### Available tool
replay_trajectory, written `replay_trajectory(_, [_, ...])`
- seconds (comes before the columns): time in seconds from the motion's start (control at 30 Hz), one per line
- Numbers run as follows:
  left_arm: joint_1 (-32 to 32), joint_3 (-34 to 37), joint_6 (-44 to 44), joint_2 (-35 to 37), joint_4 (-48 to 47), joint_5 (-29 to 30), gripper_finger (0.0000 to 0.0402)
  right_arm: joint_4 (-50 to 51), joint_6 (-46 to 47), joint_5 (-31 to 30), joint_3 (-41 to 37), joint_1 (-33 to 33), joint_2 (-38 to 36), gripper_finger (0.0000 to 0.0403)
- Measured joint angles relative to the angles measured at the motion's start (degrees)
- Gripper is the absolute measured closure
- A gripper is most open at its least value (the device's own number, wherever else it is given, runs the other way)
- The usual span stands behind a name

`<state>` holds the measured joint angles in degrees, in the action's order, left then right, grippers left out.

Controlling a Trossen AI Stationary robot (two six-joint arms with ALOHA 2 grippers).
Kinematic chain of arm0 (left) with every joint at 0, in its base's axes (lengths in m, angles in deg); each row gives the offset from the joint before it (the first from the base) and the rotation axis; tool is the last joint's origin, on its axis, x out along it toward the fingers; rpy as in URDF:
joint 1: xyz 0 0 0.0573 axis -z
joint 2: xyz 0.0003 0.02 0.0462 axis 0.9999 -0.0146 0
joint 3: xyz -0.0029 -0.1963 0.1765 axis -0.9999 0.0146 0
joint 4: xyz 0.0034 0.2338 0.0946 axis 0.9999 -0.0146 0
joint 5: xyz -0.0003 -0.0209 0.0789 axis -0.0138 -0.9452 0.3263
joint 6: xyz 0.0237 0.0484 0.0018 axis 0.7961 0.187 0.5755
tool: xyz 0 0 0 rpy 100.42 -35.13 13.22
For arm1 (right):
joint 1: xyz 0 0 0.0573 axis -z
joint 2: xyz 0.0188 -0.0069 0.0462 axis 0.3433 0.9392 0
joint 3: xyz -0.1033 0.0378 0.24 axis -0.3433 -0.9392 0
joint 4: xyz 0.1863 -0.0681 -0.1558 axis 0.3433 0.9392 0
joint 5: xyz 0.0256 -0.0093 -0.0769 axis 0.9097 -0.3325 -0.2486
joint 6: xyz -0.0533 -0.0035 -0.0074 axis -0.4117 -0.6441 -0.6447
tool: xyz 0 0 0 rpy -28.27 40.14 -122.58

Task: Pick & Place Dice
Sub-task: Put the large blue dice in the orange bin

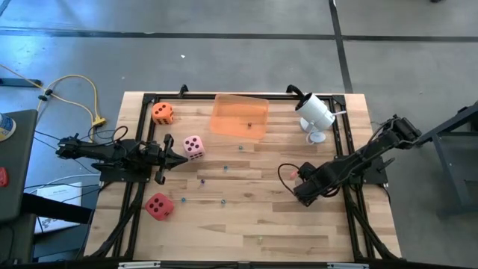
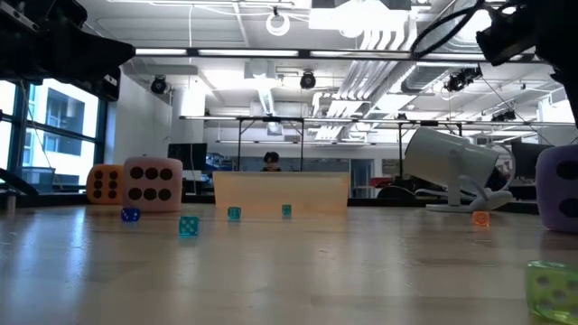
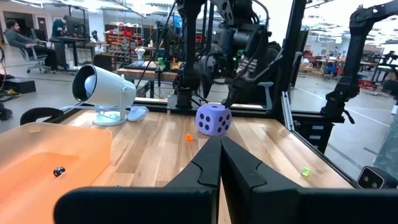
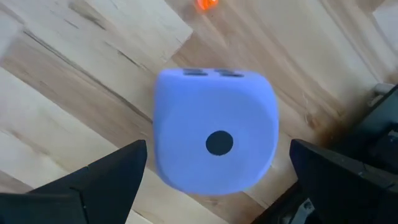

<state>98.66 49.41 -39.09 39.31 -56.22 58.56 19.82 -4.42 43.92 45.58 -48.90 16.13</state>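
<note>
The purple die point(image 4: 214, 134) sits on the table with one pip facing my right wrist camera. My right gripper point(image 4: 217, 146) is open above it, one finger on either side with a gap to each. In the high view my right gripper point(image 1: 302, 190) hides this die. From the left wrist view the purple die point(image 3: 213, 119) rests on the wood under the right arm. The pink die point(image 1: 193, 146), orange die point(image 1: 163, 113) and red die point(image 1: 158, 205) rest on the table's left half. My left gripper point(image 1: 183, 158) is shut, held high above the table.
A translucent orange tray point(image 1: 228, 112) stands at the far edge, with a small dark die inside. A white lamp on a stand point(image 1: 316, 112) is to its right. Several tiny coloured dice lie scattered over the wood. A black frame borders the table.
</note>
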Motion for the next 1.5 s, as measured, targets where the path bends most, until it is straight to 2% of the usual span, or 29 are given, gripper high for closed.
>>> replay_trajectory(0.2, [0.0, 0.0, 0.0, 0.0, 0.0, 0.0, 0.0401, -0.07, 0.09, -1.21, 0.02, 0.0, -2.66, 0.0014])
replay_trajectory(0.67, [0.01, 0.0, 0.02, 0.0, 0.0, 0.0, 0.0401, -0.48, -2.27, -0.04, 0.0, 0.0, -3.16, 0.0014])
replay_trajectory(1.0, [0.02, 0.0, 0.04, 0.0, 0.0, 0.0, 0.0401, -4.06, -0.22, 0.0, -5.22, 0.48, -9.36, 0.0014])
replay_trajectory(1.17, [0.0, 0.0, 0.66, 0.0, 0.0, 0.0, 0.0401, -7.18, -0.37, 1.47, -6.59, 0.48, -9.38, 0.0014])
replay_trajectory(1.5, [0.01, 0.0, 0.59, 0.0, 0.0, 0.0, 0.0401, -7.26, -0.04, 1.41, -6.62, 0.46, -7.63, 0.0014])
